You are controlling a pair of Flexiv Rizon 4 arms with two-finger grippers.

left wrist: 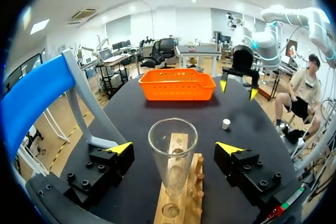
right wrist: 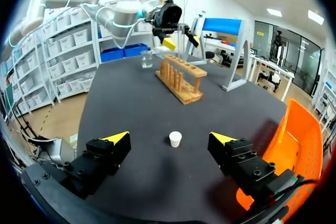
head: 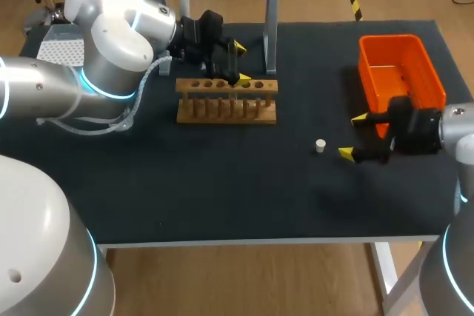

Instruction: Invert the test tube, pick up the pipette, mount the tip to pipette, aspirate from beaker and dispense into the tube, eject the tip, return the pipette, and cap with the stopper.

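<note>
Where left end effector [left wrist: 176, 148] gapes, tube [left wrist: 172, 162].

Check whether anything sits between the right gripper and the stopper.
Nothing visible does. The stopper stands alone on the bare table, just ahead of the right gripper, whose fingers are open. The orange basket is beside the gripper, off that line, and the rack stands well beyond the stopper.

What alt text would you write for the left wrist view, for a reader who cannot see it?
A glass test tube stands mouth-up in a wooden rack between the left fingers, which are open and clear of it. Ahead lie a white stopper and an orange basket.
</note>
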